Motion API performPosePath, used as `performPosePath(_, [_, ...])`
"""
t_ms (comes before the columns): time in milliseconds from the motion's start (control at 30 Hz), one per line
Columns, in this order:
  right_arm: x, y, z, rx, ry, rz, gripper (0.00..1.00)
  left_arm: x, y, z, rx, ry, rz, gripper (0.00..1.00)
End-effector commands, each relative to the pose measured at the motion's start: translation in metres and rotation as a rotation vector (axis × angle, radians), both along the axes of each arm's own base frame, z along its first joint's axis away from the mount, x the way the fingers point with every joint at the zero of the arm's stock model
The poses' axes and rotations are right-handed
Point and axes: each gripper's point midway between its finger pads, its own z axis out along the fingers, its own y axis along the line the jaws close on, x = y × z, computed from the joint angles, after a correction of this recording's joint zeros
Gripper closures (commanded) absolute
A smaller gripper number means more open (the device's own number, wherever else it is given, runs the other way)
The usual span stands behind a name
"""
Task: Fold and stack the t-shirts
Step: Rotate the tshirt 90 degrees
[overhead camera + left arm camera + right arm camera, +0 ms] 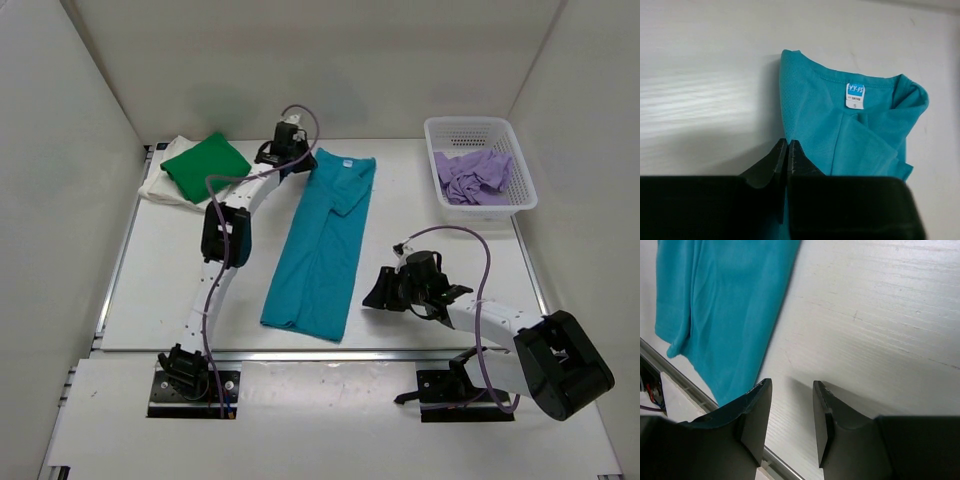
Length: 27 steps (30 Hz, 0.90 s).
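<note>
Your left gripper (788, 150) has its jaws pressed together on the left edge of the teal t-shirt (322, 240), near the collar and its neck label (855, 95). The shirt lies as a long strip mid-table. The right gripper (791, 386) hangs open and empty beside the shirt's right edge. Before lifting, check that the pinch takes every layer, and get the right gripper onto the opposite edge so the strip folds square, not twisted.

You are running a robotics lab cell, not a home: plain white panels (80, 150) box in a white surface (170, 290), and two black-and-white arms, left (225, 240) and right (500, 320), stand bolted on black base plates (230, 397) at its near edge, trailing loose purple cables (488, 262).
</note>
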Motion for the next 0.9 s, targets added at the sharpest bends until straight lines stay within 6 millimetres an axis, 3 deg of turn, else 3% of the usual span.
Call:
performPosePath(0, [0.006, 0.007, 0.013, 0.006, -0.04, 0.036, 0.64, 0.032, 0.055, 0.064, -0.048, -0.094, 0.169, 0.85])
performPosePath(33, [0.005, 0.007, 0.013, 0.001, -0.039, 0.041, 0.64, 0.034, 0.065, 0.062, -0.042, -0.081, 0.213, 0.81])
performPosePath(67, [0.006, 0.008, 0.013, -0.003, -0.041, 0.045, 0.63, 0.034, 0.072, 0.06, -0.05, -0.067, 0.228, 0.7])
performPosePath(133, [0.005, 0.013, 0.014, -0.012, -0.046, 0.062, 0.61, 0.031, 0.071, 0.055, -0.087, -0.037, 0.186, 0.56])
performPosePath(267, [-0.001, 0.026, 0.021, 0.031, -0.052, 0.103, 0.56, 0.015, 0.08, 0.056, -0.043, 0.007, 0.174, 0.41])
performPosePath(300, [-0.003, 0.027, 0.018, 0.041, -0.033, 0.092, 0.54, 0.007, 0.08, 0.071, -0.018, -0.013, 0.163, 0.39])
performPosePath(367, [-0.008, 0.036, 0.018, 0.043, -0.044, 0.122, 0.53, -0.013, 0.102, 0.085, 0.019, -0.03, 0.199, 0.33])
performPosePath(400, [-0.007, 0.039, 0.02, 0.041, -0.056, 0.119, 0.53, -0.021, 0.104, 0.09, 0.009, -0.038, 0.203, 0.3])
performPosePath(433, [-0.011, 0.038, 0.013, 0.02, -0.041, 0.116, 0.53, -0.037, 0.113, 0.098, -0.039, -0.05, 0.207, 0.29])
performPosePath(467, [-0.011, 0.04, 0.014, 0.03, -0.043, 0.111, 0.54, -0.043, 0.126, 0.136, -0.097, -0.113, 0.227, 0.26])
performPosePath(500, [-0.014, 0.039, 0.009, 0.026, -0.029, 0.102, 0.54, -0.06, 0.133, 0.111, -0.094, -0.057, 0.227, 0.28])
performPosePath(533, [-0.013, 0.038, 0.009, 0.03, -0.039, 0.095, 0.54, -0.082, 0.14, 0.114, -0.101, -0.039, 0.232, 0.32])
performPosePath(567, [-0.013, 0.035, 0.006, 0.017, -0.046, 0.076, 0.54, -0.106, 0.142, 0.104, -0.08, 0.0, 0.224, 0.32])
performPosePath(667, [-0.015, 0.027, -0.002, -0.008, -0.046, 0.048, 0.54, -0.17, 0.13, 0.09, -0.06, 0.081, 0.168, 0.34])
performPosePath(700, [-0.014, 0.026, -0.003, 0.0, -0.036, 0.043, 0.53, -0.187, 0.121, 0.101, -0.066, 0.062, 0.135, 0.35])
performPosePath(733, [-0.014, 0.027, -0.001, 0.007, -0.031, 0.033, 0.54, -0.209, 0.128, 0.073, -0.026, 0.128, 0.144, 0.35])
performPosePath(800, [-0.019, 0.026, -0.003, 0.006, -0.03, 0.032, 0.54, -0.253, 0.134, 0.055, 0.027, 0.154, 0.151, 0.35])
performPosePath(833, [-0.02, 0.023, -0.005, 0.009, -0.026, 0.013, 0.54, -0.259, 0.142, 0.062, 0.012, 0.133, 0.177, 0.35])
performPosePath(867, [-0.022, 0.022, -0.007, 0.01, -0.022, 0.012, 0.54, -0.28, 0.148, 0.041, 0.026, 0.183, 0.174, 0.34])
